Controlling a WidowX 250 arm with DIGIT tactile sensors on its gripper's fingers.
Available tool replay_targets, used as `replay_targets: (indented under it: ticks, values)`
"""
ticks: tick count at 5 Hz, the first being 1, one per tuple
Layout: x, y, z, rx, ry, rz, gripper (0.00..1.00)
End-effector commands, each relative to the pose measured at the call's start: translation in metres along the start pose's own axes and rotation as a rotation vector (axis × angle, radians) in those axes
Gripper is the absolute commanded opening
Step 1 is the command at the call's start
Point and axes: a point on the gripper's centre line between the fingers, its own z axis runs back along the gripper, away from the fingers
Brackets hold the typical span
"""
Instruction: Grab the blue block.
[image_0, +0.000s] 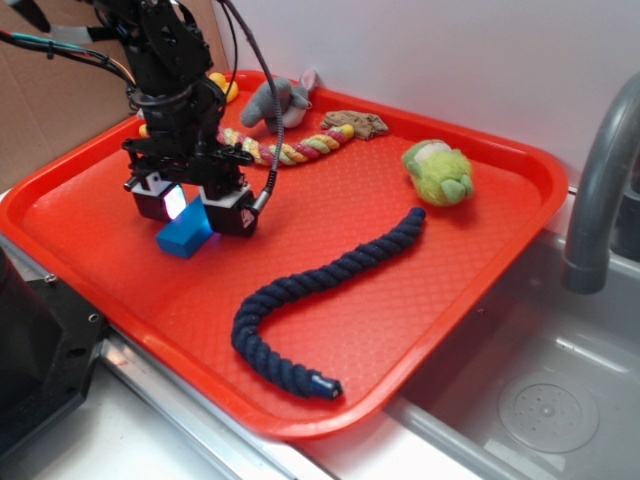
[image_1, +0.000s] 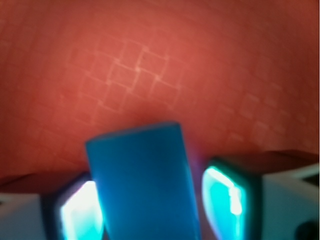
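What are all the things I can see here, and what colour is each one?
Tray: one, red, on the counter beside the sink.
Blue block: one, sky blue, on the tray between the pincer fingers.
Navy rope: one, dark blue, curled across the tray's middle.
Braided rope: one, pink, yellow and green, near the back.
Grey plush toy: one, back edge.
Green plush toy: one, right side.
Brown cloth scrap: one, back.
Yellow item: one, mostly hidden behind the arm.
Faucet: one, grey, right.
Pincer: one, black, straddling the block, not clearly closed.
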Motion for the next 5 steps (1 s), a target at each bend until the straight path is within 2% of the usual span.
replay_targets:
  ticks: [1, 2, 3, 4, 5]
  values:
    - [-0.009, 0.016, 0.054, -0.038, -0.015, -0.172, 0.0]
    - [-0.026, 0.022, 0.104, -0.066, -0.009, -0.268, 0.0]
    - [-0.039, 0.016, 0.153, -0.027, -0.032, -0.318, 0.0]
    - [-0.046, 0.008, 0.185, -0.026, -0.058, -0.349, 0.0]
    - [-0.049, 0.009, 0.193, -0.037, -0.063, -0.361, 0.0]
